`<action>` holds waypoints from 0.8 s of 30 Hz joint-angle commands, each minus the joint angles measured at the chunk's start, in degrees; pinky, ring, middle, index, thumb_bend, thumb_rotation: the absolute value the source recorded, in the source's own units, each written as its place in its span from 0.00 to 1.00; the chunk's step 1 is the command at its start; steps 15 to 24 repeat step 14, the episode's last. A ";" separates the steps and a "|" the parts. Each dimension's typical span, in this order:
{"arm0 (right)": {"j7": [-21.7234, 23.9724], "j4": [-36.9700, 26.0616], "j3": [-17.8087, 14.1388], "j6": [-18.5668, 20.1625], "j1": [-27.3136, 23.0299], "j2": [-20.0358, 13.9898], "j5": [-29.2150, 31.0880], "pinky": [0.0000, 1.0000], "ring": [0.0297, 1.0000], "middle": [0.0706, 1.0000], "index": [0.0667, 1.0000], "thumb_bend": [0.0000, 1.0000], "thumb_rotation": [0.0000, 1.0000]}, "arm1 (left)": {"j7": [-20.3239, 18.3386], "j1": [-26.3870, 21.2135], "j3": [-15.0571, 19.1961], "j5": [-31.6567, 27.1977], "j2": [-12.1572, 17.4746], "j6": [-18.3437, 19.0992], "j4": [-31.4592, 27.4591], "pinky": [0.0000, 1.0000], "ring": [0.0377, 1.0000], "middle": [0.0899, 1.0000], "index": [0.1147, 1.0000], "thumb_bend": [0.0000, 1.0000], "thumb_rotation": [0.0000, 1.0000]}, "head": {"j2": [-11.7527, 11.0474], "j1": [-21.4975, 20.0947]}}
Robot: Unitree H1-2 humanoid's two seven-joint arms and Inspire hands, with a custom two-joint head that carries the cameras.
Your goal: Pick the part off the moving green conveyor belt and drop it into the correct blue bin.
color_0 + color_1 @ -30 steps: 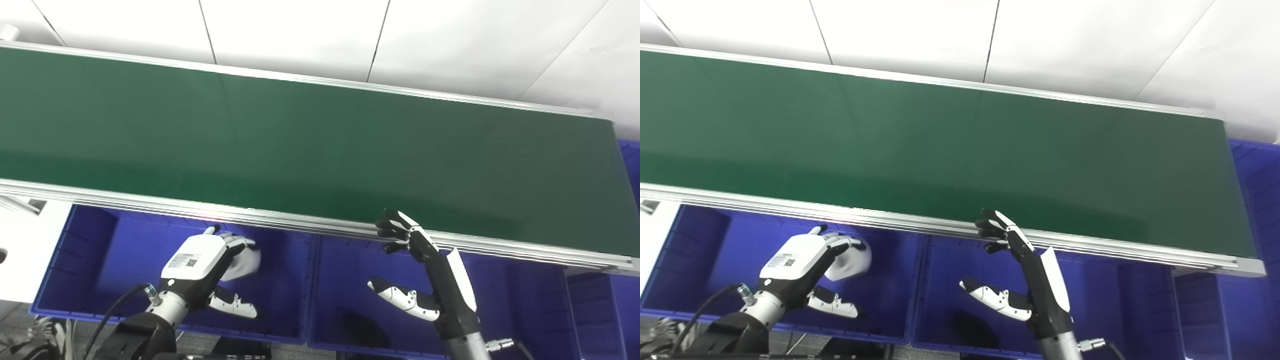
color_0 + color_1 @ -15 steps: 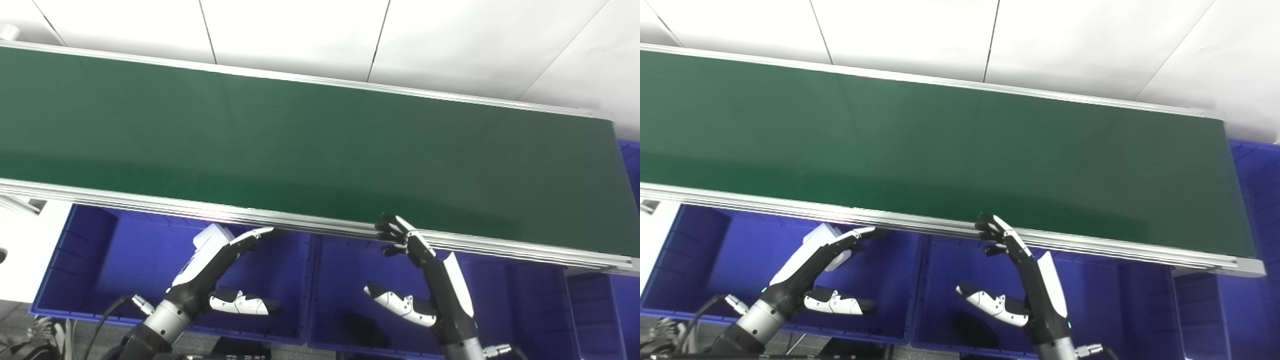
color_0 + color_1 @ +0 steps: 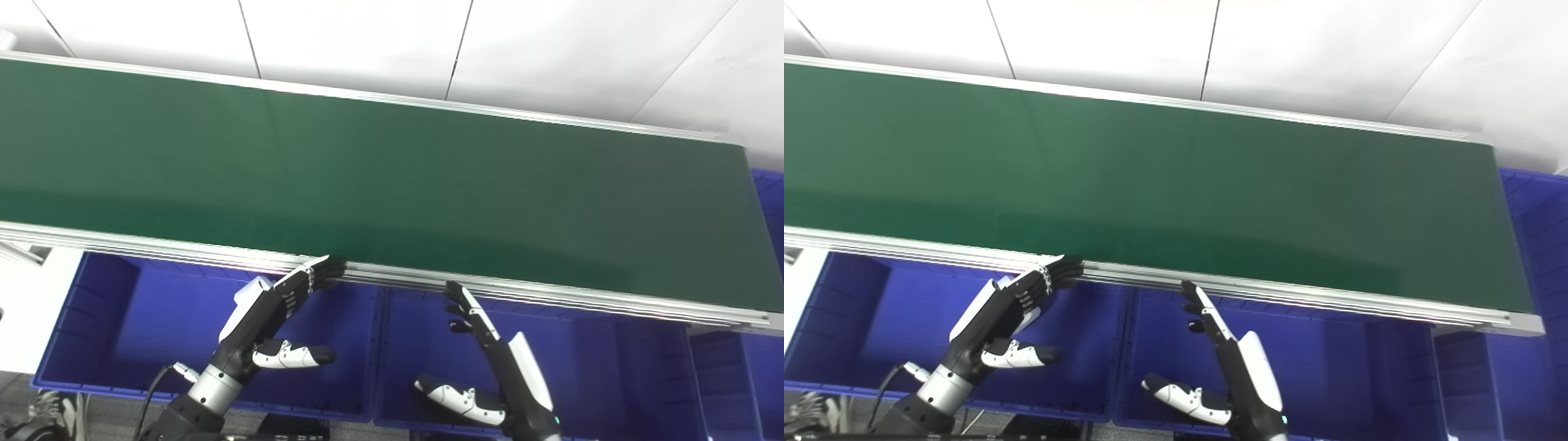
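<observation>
While no part shows on the belt, both the left hand and right hand hold released fingers over blue bins.

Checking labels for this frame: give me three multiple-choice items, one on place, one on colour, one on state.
1. Where do the left hand fingertips lie?
A. at the conveyor's near rail
B. on the far rail
C. at the bin floor

2. What colour are the bins below the belt?
A. red
B. blue
C. grey

3. What is the right hand doing?
A. clamping a part
B. closed in a fist
C. open, holding nothing

Answers:
1 A: the dark fingertips reach the rail edge.
2 B: both bin walls are blue.
3 C: fingers and thumb are spread, with no part between them.
</observation>
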 commanded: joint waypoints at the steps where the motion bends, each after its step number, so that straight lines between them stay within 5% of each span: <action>1: -0.87 -1.52 0.45 -0.30 0.65 0.66 -0.39 0.83 0.90 0.94 0.97 0.68 0.52 | -1.63 0.33 1.32 -1.50 -0.39 -2.17 0.00 0.79 0.84 0.85 0.83 0.77 0.46 | -0.41 -1.25; 14: -4.39 3.67 1.22 -0.83 -0.60 2.58 -3.27 0.79 0.90 0.96 0.99 0.70 0.55 | -13.45 -0.14 10.24 -4.58 -3.50 -2.17 4.92 0.79 0.84 0.86 0.83 0.79 0.44 | -3.13 -4.25; 24: -4.39 3.67 1.22 -0.83 -0.60 2.58 -3.27 0.79 0.90 0.96 0.99 0.70 0.55 | -13.45 -0.14 10.24 -4.58 -3.50 -2.17 4.92 0.79 0.84 0.86 0.83 0.79 0.44 | -3.13 -4.25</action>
